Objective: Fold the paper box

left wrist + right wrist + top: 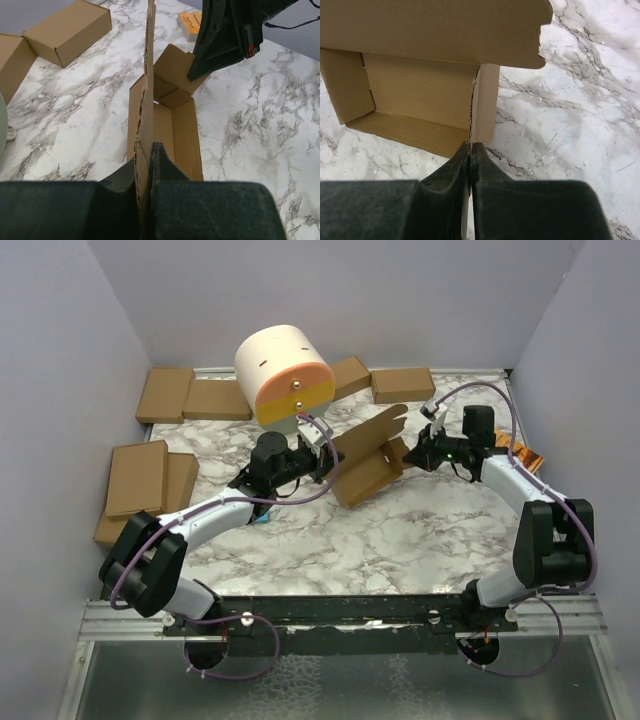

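Left of the left gripper (149, 148), several spare boxes (165, 395) lie closed on the table (400, 530), so what they hold cannot be told. Just beyond that gripper stands a cream and orange cylinder (285, 370).

The left gripper's fingers are pressed together on the box (172, 125), pinching the near end of an upright panel that runs away from it, edge-on to its camera. The box sits between the two grippers, straight ahead of the left one and touching both. It is half made: a tray with floor and side walls up, open on top, and nothing inside but bare cardboard.

The right gripper (470, 146) is likewise clamped, nipping a narrow end flap at the tray's corner. From it, the tray opens to the left and a broad lid panel stands beyond. A booklet (525, 453) lies on the table behind this gripper, well clear of the box.

The step in hand looks like forming the ends: walls raised, flaps and lid not yet tucked. The next move probably calls for the right gripper to swing its flap inward along its crease while the left holds the panel steady. Too hard a pull could tear the ragged edge or drag the tray askew.
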### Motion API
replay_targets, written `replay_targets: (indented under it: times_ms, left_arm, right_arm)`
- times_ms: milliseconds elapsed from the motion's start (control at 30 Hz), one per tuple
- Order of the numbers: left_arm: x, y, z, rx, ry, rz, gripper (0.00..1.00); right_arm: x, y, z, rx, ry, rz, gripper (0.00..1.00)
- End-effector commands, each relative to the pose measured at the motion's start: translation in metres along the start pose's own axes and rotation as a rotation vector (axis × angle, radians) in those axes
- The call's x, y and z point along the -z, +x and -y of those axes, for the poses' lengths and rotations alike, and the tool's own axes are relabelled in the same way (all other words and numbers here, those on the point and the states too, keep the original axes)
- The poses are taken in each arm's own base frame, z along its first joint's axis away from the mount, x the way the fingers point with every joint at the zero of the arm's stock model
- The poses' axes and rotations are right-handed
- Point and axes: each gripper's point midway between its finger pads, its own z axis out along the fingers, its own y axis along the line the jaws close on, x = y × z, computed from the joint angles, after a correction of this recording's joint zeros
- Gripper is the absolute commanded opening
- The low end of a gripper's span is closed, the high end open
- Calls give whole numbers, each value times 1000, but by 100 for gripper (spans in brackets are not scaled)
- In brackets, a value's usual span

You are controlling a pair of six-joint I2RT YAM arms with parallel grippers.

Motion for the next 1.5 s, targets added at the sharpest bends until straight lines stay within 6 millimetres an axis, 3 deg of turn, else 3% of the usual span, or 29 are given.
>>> replay_targets:
  times_ms: [0, 367, 867, 1067, 1167, 1233, 1467]
  left_arm:
    - [-10, -3, 1, -53, 12, -7, 0]
    - [-11, 18, 2, -32, 30, -61, 0]
    - [-8, 25, 2, -24, 48, -84, 0]
    - [-6, 26, 2, -24, 48, -86, 0]
    - [-6, 27, 2, -22, 49, -88, 0]
    - [-6, 27, 2, -22, 51, -90, 0]
    - [-6, 25, 4, -18, 60, -83, 0]
  right_arm:
    - [-10, 4, 0, 11, -23, -11, 5]
    - [-22, 16, -12, -72, -151, -37, 14]
    - [-24, 20, -30, -232, -379, -11, 48]
    - [-25, 21, -35, -293, -460, 3, 56]
    - [-25, 21, -28, -318, -439, 6, 55]
    - [-25, 20, -22, -325, -417, 9, 48]
    - [-28, 20, -2, -286, -290, -3, 6]
